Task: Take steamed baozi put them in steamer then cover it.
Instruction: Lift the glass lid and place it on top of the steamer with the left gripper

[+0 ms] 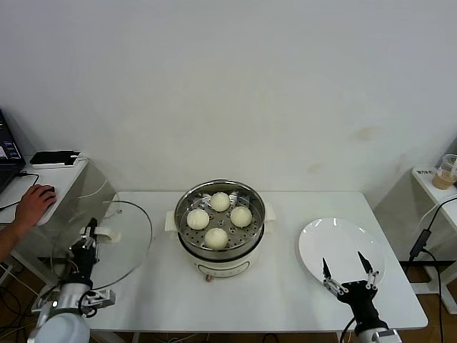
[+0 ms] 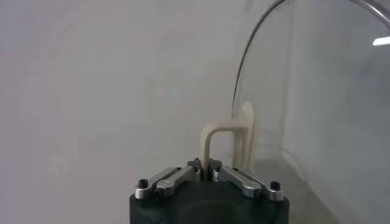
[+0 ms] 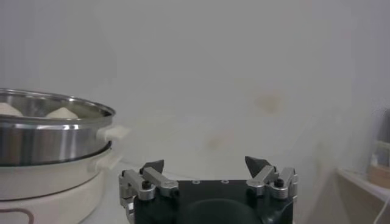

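Setting: white table (image 1: pixel 285 286) against a plain pale wall.
Left gripper (image 2: pixel 206 172): clamped on the lid's cream handle (image 2: pixel 226 141), holding the glass lid (image 1: pixel 107 243) tilted above the table's left edge.
Lid: likely heavy, rigid, breakable; the handle is the only sure hold.
Steamer (image 1: pixel 221 225): mid-table, uncovered, four buns (image 1: pixel 220 218) on its tray.
Right gripper (image 1: pixel 348 273): spread wide, empty, over the plate (image 1: pixel 339 246).
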